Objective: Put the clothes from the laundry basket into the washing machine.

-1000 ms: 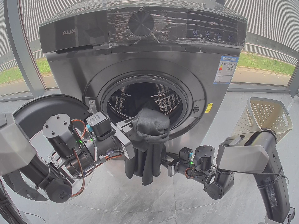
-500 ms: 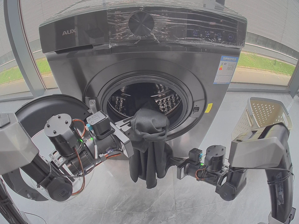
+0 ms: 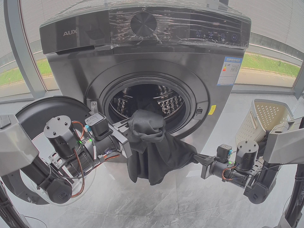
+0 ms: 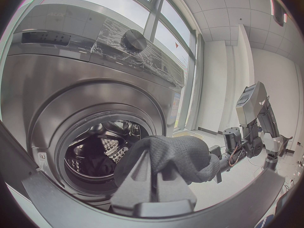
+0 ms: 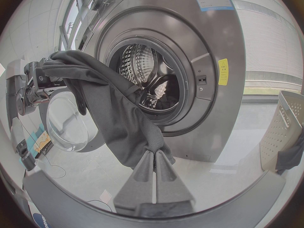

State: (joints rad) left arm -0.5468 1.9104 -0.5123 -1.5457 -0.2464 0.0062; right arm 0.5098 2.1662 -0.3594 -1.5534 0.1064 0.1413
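Black garment [image 3: 158,149] is pinched by left pincer [image 4: 154,174] and right pincer [image 3: 197,157]; the sagging hem should be lifted into the drum opening [image 3: 169,103] at frame centre.

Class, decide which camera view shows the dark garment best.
The head view: the whole dark garment hangs before the washing machine, stretched between left gripper and right gripper. The left wrist view catches its bunched top; the right wrist view, a long stretch.
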